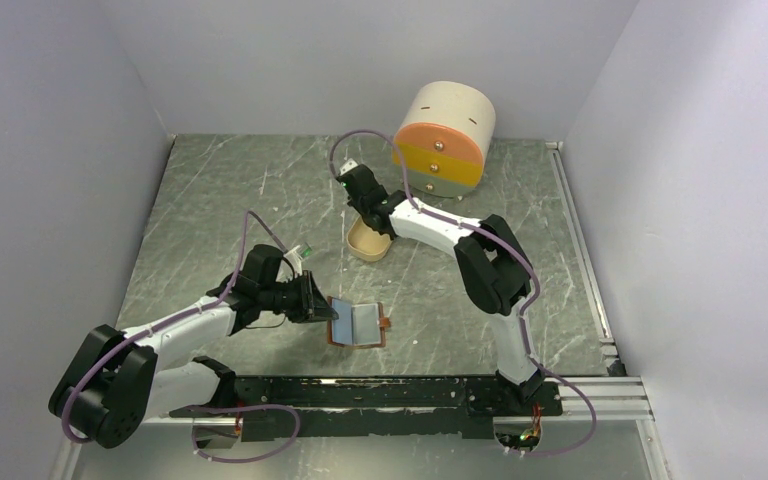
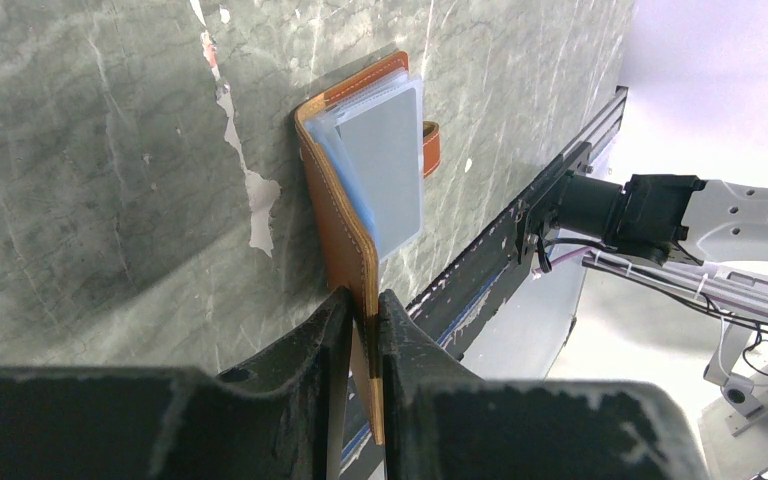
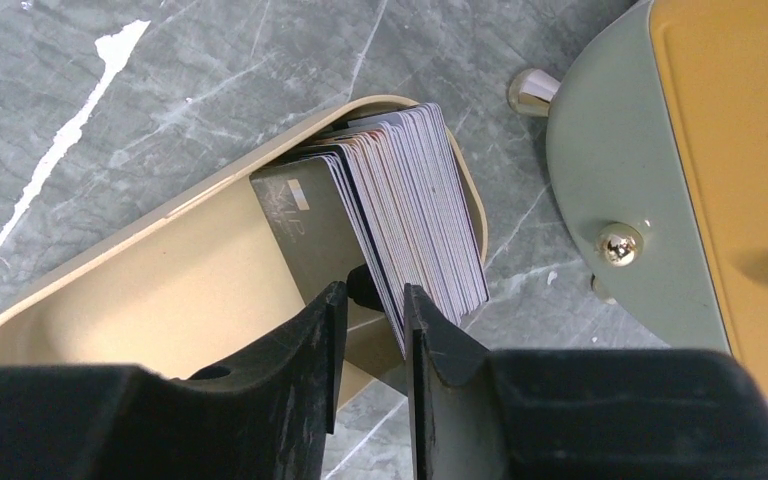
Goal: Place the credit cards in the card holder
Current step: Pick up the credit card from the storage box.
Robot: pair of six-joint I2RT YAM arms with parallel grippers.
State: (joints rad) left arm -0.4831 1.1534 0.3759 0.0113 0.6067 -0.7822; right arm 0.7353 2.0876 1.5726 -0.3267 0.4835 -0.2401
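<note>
Between the jaws of my left pincer (image 2: 363, 305) is the edge of the holder (image 2: 345, 215)'s tan leather cover, and they are closed tight on it. Beyond that edge the holder is spread open on the table (image 1: 210, 200), its clear pockets fanned out and a pale grey card (image 2: 392, 165) showing in the top one. Its tab (image 2: 431, 150) sticks out on the far side. From above, the holder lies near the front of the table, just ahead of the arm bases.

My right pincer (image 3: 375, 292) is narrow and reaches down into the beige tray (image 3: 160, 215). Its jaws straddle the lower corner of the cards (image 3: 410, 200), with a dark one on the near face of the stack; I cannot tell whether they have actually closed on any. The cards stand on edge as one thick stack, leaning at the end of the tray closest to the drawer box (image 3: 610, 150). The tray sits just beside that box at the back of the table, well apart from the holder.
</note>
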